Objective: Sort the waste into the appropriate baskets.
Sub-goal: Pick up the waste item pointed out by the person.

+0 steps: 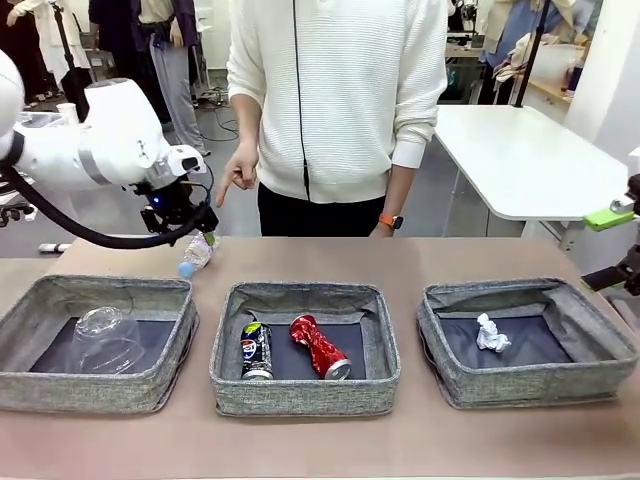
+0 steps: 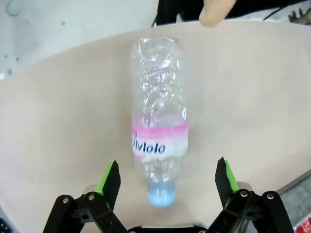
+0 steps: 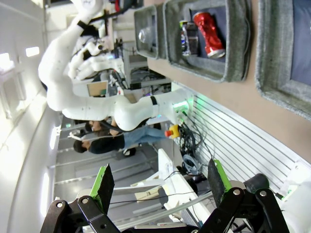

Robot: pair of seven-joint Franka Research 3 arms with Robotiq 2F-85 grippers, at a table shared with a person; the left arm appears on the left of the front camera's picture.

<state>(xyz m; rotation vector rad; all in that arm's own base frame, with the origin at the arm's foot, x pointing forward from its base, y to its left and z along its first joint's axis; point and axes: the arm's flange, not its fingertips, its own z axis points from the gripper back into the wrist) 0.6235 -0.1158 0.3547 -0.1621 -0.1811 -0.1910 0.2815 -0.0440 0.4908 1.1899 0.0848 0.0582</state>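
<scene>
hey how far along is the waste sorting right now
Done: plastic cup in the left basket, dark can and red can in the middle basket, paper ball in the right basket. In hand: open left gripper straddles the bottle on the table. Left: binning it.

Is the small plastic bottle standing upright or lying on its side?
Lying on its side: the bottle rests lengthwise on the table, cap toward the open left gripper.

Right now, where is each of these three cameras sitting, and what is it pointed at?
Front view: between the arms, facing the person across three baskets; left gripper shows.
Left wrist view: above the table, facing the bottle; own open left gripper.
Right wrist view: off the table edge, rolled sideways; open right gripper.
Shared: red can.
</scene>
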